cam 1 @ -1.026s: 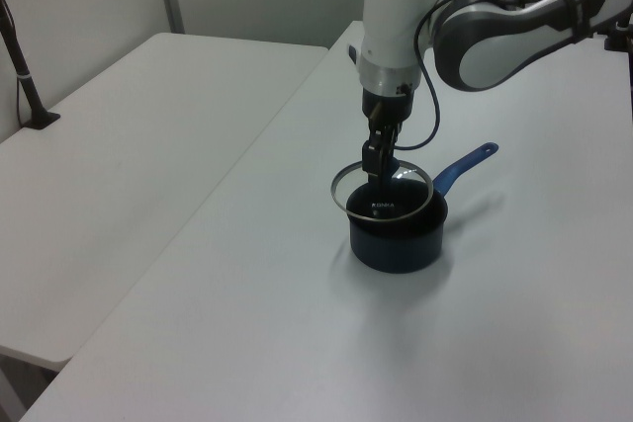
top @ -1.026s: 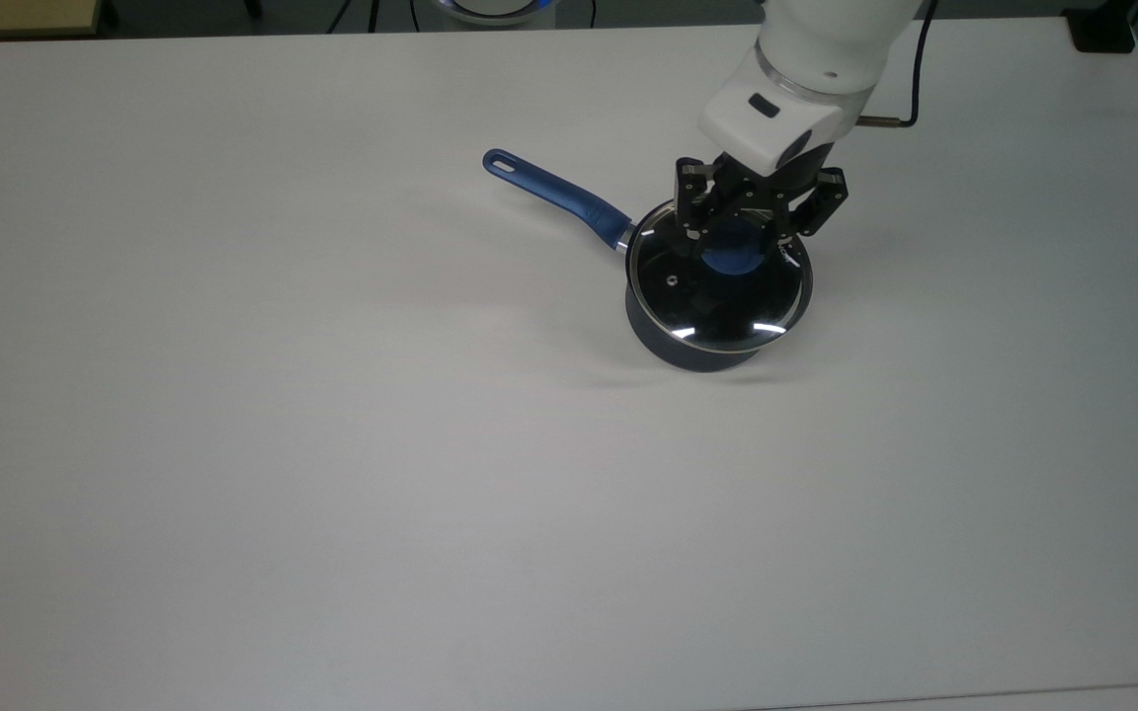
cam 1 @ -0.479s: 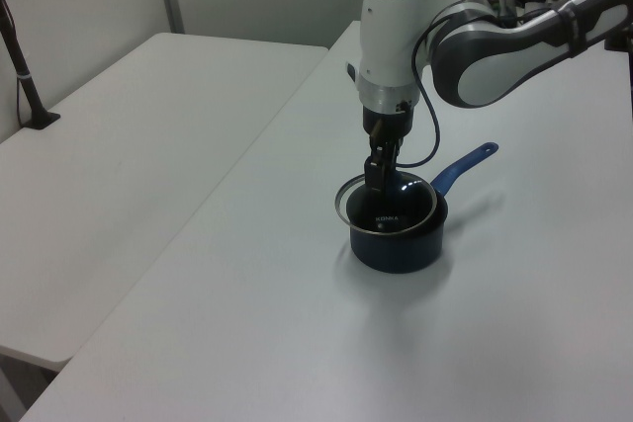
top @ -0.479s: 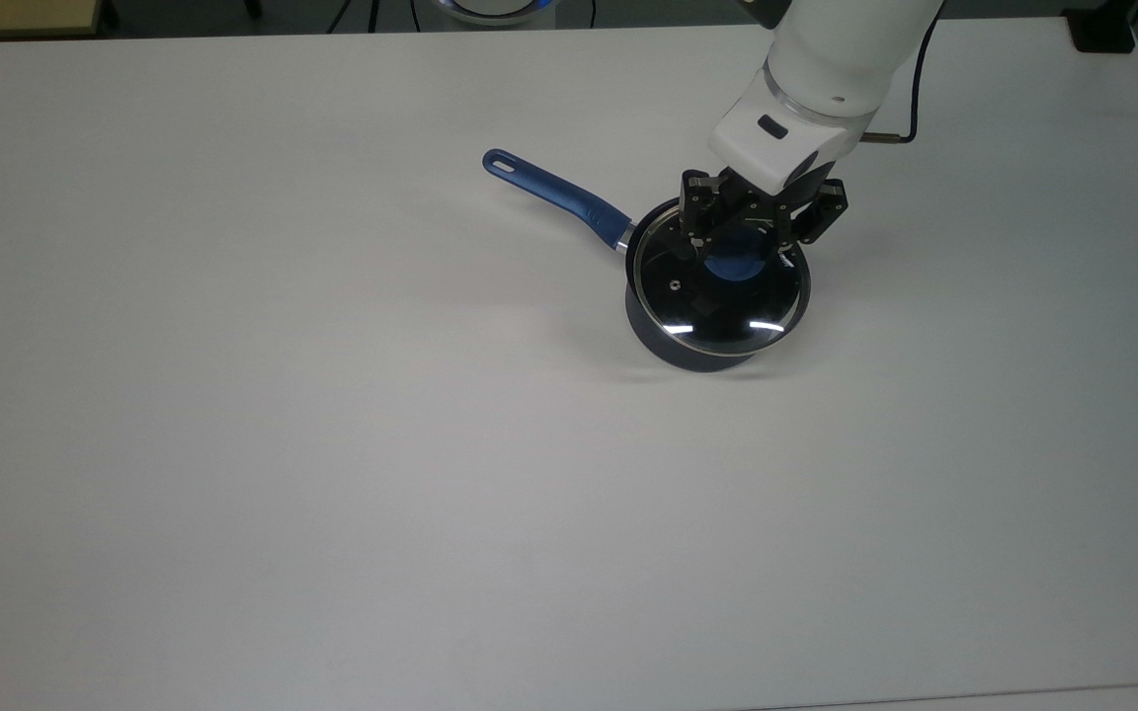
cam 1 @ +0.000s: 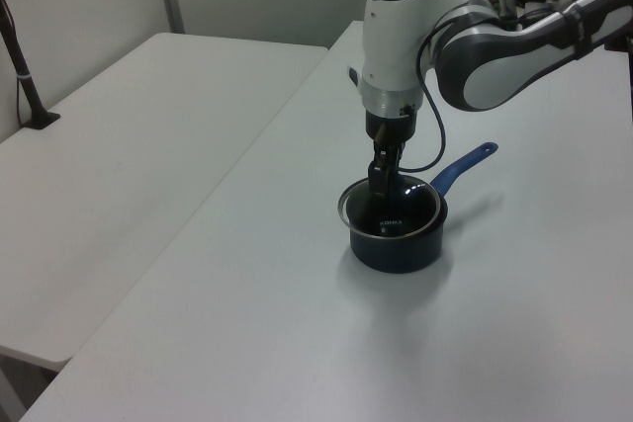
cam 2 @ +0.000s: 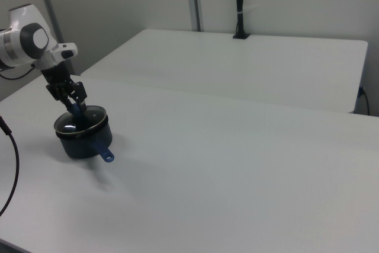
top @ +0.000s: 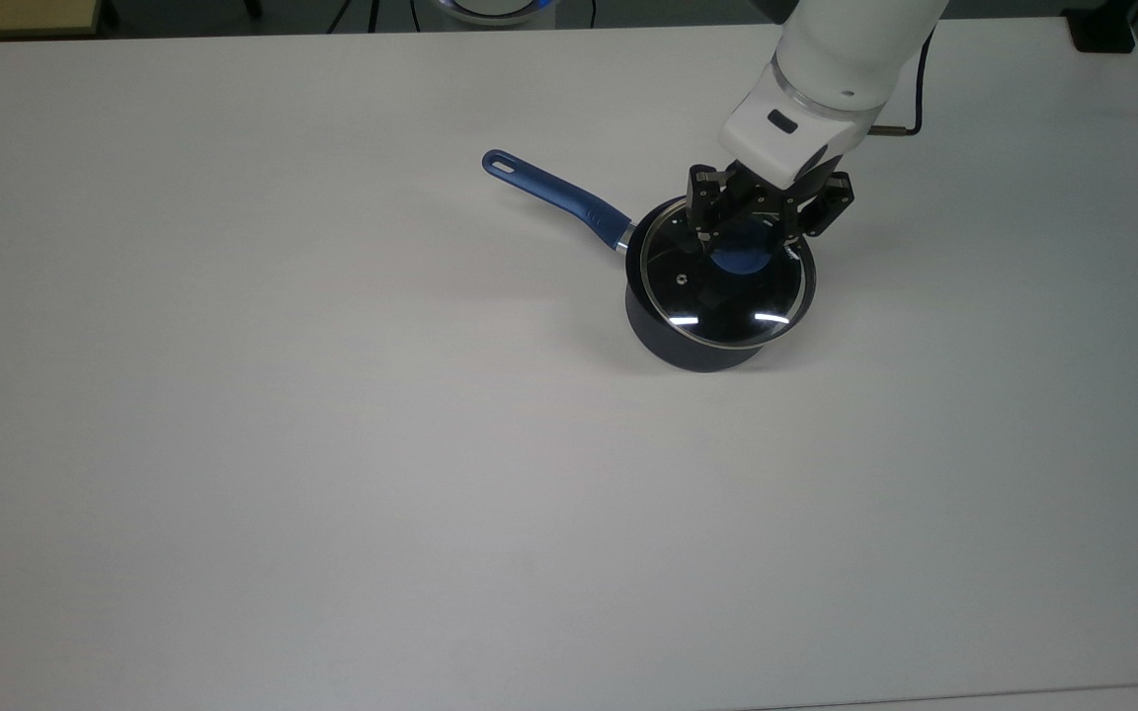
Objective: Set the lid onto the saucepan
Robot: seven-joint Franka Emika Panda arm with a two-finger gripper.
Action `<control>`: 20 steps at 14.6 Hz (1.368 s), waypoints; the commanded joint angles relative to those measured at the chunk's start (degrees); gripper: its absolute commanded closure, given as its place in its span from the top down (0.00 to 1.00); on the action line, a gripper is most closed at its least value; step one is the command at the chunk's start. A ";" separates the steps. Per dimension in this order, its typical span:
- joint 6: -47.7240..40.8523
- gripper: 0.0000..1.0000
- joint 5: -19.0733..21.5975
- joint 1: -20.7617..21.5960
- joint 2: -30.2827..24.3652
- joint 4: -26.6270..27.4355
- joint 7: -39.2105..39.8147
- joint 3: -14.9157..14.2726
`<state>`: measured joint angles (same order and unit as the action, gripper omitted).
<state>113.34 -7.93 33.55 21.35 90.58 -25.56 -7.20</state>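
A wide white table (top: 332, 444) filled the scene, with a second white table (cam 1: 129, 135) beside it in the left view. A white robot arm (top: 826, 59) reached down over a dark navy saucepan (top: 688, 341) standing just right of centre in the top view, its long blue handle (top: 554, 193) pointing toward the top view's upper left. The round glass lid (top: 727, 286) sat across the saucepan's mouth, its metal rim close to level with the pan's rim. A second earlier the lid had hung above the pan and off-centre; it had since come down but was still a little off-centre. The gripper (top: 742, 237) was clamped on the lid's blue knob (top: 739, 259). Judged from this, the lid seemed nearly seated, still to be lined up and set down before the letting go and lifting away.
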 commanded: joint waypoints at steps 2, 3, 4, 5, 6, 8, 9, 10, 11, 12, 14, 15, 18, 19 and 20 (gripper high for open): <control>-1.36 0.33 -1.57 0.20 -1.92 4.69 -0.11 -0.27; -1.36 0.33 -1.57 0.03 -1.93 4.78 0.16 -0.27; -1.36 0.33 -1.57 -0.15 -1.93 4.79 0.25 -0.27; -1.36 0.33 -1.57 -0.33 -1.84 4.79 0.42 -0.27; -1.36 0.33 -1.57 -0.59 -1.92 5.22 0.95 -0.27; -1.36 0.33 -1.65 -0.85 -1.93 5.93 1.48 -0.27; -1.36 0.33 -1.65 -0.94 -1.84 6.01 1.48 -0.27; -1.36 0.33 -1.65 -1.20 -1.92 6.36 1.66 -0.27; -1.36 0.33 -1.65 -1.29 -1.93 6.54 2.00 -0.27; -1.36 0.33 -1.65 -1.38 -2.01 6.54 2.18 -0.36; -1.36 0.33 -1.65 -1.73 -2.19 6.54 2.45 -0.36; -1.36 0.33 -1.65 -1.82 -2.19 6.54 2.45 -0.36; -1.01 0.66 -1.65 -2.00 -2.19 7.07 2.45 -0.36; -1.01 1.00 -1.65 -1.91 -2.19 7.07 2.10 -0.36; -1.01 1.00 -1.65 -1.82 -2.28 6.98 1.84 -0.36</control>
<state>112.82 -8.49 32.25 19.79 94.41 -24.21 -7.36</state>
